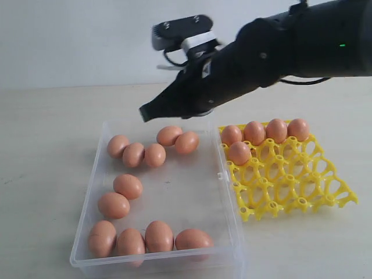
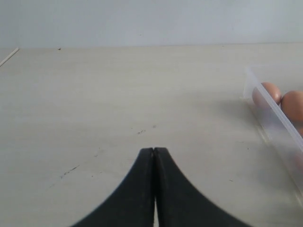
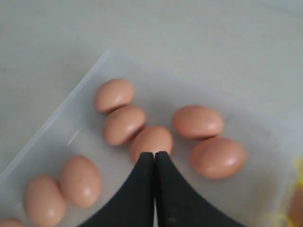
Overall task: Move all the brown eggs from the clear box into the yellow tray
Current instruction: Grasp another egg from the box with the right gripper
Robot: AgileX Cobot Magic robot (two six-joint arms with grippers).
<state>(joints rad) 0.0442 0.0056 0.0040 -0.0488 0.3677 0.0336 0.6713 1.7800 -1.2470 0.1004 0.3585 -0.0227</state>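
Observation:
The clear box (image 1: 229, 192) lies in the middle of the table with several brown eggs (image 1: 128, 186) inside, some along its far wall and some at its near end. Beside it on the right stands the yellow tray (image 1: 290, 180), holding several eggs (image 1: 254, 132) in its far cups. My right gripper (image 1: 145, 113) reaches across above the box's far edge, shut and empty; its wrist view shows the shut tips (image 3: 154, 154) over a cluster of eggs (image 3: 151, 142). My left gripper (image 2: 154, 150) is shut over bare table, with the box wall (image 2: 274, 111) off to one side.
The beige table (image 1: 46, 145) spreads around the box and tray. A pale wall rises behind it. The right arm's black body (image 1: 279, 46) crosses high over the tray's far side.

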